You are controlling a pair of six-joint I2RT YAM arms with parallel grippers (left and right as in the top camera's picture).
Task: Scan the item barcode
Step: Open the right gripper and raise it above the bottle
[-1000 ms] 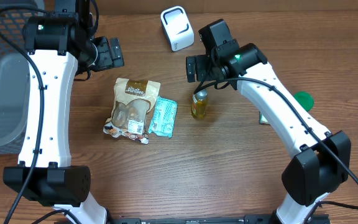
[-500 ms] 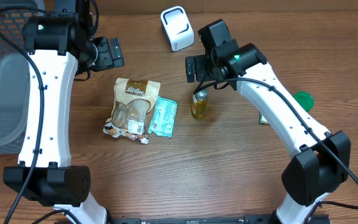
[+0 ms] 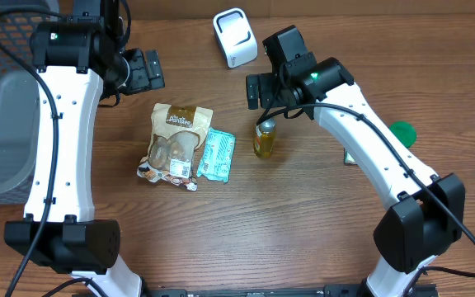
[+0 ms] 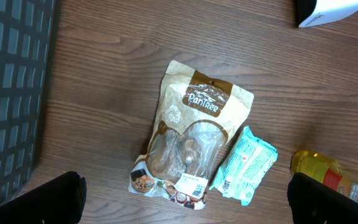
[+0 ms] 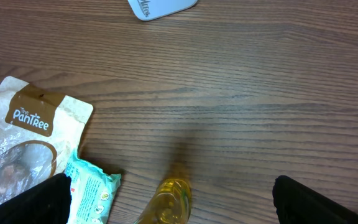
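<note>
The left arm was raised in a tall arch from its base at the near edge, and the left gripper was held well above the table at the far side, its jaws spread wide with nothing between them. The right arm was stretched from its base across the table, bent at the elbow, and the right gripper was likewise seen fully spread and empty.

A brown pouch was seen from the left wrist below that gripper, centred between its two fingertips and well apart from them. It was laid flat, its long axis running from the printed header at the far end to a white label at the near end, slightly tilted. A teal packet was laid just beside the pouch, on the side toward the right gripper, with its long axis roughly parallel to the pouch's.

A yellow bottle was found just below the right gripper on the near side. It appeared to be standing upright, with its long axis running up and down and the cap end turned upward. The white scanner was set beyond both grippers toward the far edge, nearer the right one and touched by neither.

A plastic basket was placed to the left of the left gripper, and a green lid lay behind the right forearm
</note>
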